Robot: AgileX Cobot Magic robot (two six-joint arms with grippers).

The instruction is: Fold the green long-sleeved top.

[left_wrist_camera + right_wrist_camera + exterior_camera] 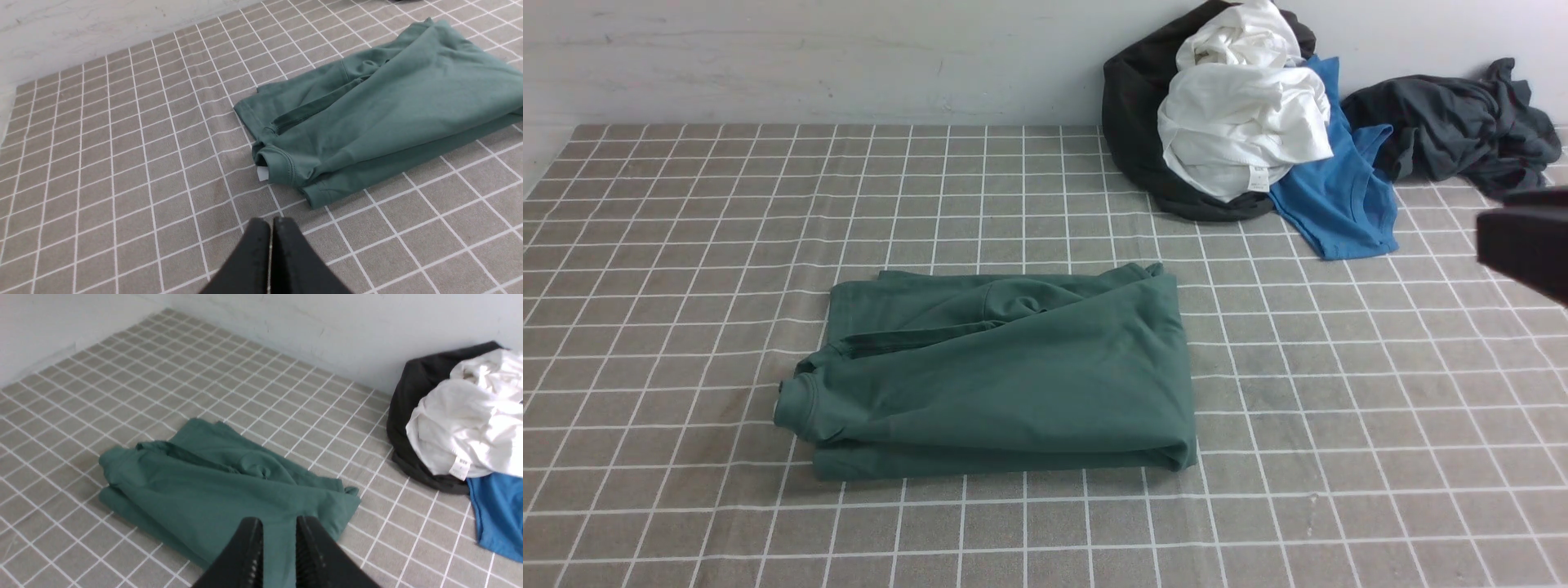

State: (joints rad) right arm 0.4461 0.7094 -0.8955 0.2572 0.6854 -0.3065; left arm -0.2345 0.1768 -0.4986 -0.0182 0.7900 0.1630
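The green long-sleeved top (1005,376) lies near the middle of the checked tablecloth (686,245), already folded into a compact, roughly rectangular bundle, with its ribbed collar (278,165) and a small white tag poking out at the end toward the cloth's left edge. The upper layers are loose and creased along the far side, so the fold looks done but not tight. Neither arm touches it: the left gripper (271,228) hangs above bare cloth just beside the collar end with its jaws pressed together, and the right gripper (278,539) hovers over the opposite end, jaws slightly apart and empty. At the cloth's far right corner sits a heap of a white garment (1241,122), a black garment (1131,106), a blue shirt (1331,196) and a dark grey garment (1454,126). The main risk, as I judge it, is a low pass snagging the loose top layer and dragging the bundle open or askew.
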